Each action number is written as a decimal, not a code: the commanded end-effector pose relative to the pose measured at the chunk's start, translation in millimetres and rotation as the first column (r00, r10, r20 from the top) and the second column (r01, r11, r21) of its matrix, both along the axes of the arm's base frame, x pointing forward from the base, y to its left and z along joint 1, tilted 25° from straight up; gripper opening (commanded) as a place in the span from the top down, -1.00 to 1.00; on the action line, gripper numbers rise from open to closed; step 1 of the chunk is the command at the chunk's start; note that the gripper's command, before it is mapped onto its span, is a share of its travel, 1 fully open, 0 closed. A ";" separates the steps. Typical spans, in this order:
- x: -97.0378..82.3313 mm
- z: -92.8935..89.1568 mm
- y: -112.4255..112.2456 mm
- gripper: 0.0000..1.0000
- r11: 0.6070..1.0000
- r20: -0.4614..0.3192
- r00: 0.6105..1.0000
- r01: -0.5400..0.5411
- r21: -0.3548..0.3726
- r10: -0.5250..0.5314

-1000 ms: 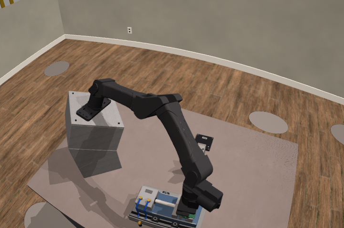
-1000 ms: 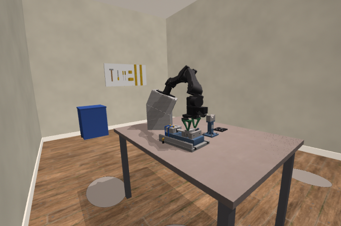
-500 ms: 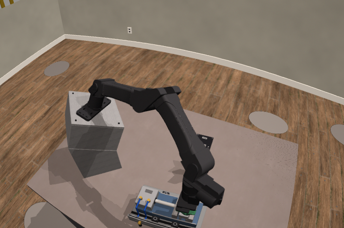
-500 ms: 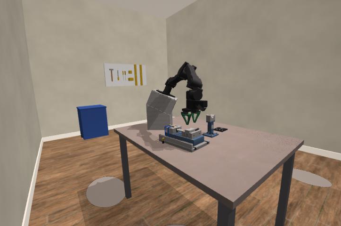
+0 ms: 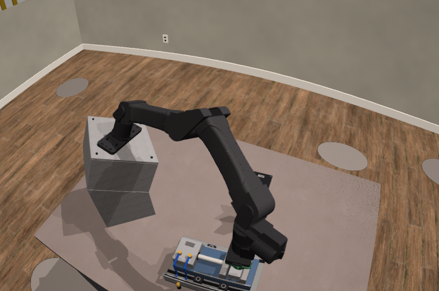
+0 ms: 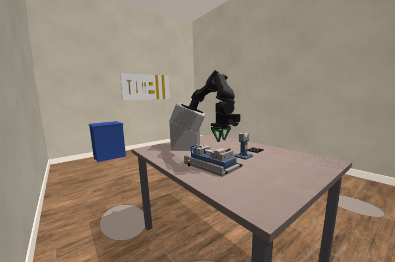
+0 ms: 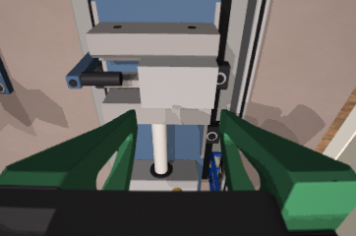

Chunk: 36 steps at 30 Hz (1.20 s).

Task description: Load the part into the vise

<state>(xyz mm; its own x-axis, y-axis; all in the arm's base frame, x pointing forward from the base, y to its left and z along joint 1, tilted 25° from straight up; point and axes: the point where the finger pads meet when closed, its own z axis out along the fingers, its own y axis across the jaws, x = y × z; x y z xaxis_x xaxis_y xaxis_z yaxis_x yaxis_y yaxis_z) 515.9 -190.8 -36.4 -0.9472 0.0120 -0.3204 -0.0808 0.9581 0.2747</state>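
The part (image 7: 178, 88), a light grey block, lies between the vise jaws, its plain top face up; its slot is not visible. It rises above the fixed jaw (image 7: 153, 44) and hides part of the moving jaw (image 7: 124, 113). Whether its long side touches the fixed jaw cannot be told. The black work stop (image 7: 102, 79) points at its left end in the wrist view, with a light strip showing between them. My gripper (image 7: 178, 118) (image 6: 221, 140) is open, nothing between its green fingers, a little above the vise, straight above the part.
The air cylinder's white rod (image 7: 159, 147) (image 5: 210, 258) joins the moving jaw. Blue hoses (image 5: 185, 265) rise beside the cylinder block. The V-block (image 6: 243, 137) stands on a blue post beside the vise. The black infeed plate (image 6: 255, 150) lies behind it, with no part seen on it.
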 end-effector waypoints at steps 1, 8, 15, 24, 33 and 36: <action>-5.1 13.6 -9.8 1.00 1.000 0.015 1.000 0.017 0.002 -0.017; -5.1 13.6 -9.8 1.00 1.000 0.015 1.000 0.017 0.002 -0.017; -5.1 13.6 -9.8 1.00 1.000 0.015 1.000 0.017 0.002 -0.017; -5.1 13.6 -9.8 1.00 1.000 0.015 1.000 0.017 0.002 -0.017; -3.8 16.3 -11.0 1.00 1.000 0.020 1.000 0.016 -0.001 -0.016; -2.8 3.7 -19.5 1.00 1.000 0.014 1.000 0.016 0.002 -0.016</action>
<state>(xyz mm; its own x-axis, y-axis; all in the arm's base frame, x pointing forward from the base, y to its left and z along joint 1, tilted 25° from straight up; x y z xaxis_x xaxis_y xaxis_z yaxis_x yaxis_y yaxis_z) 514.9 -191.4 -37.0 -0.9475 0.0099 -0.3196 -0.0834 0.9573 0.2769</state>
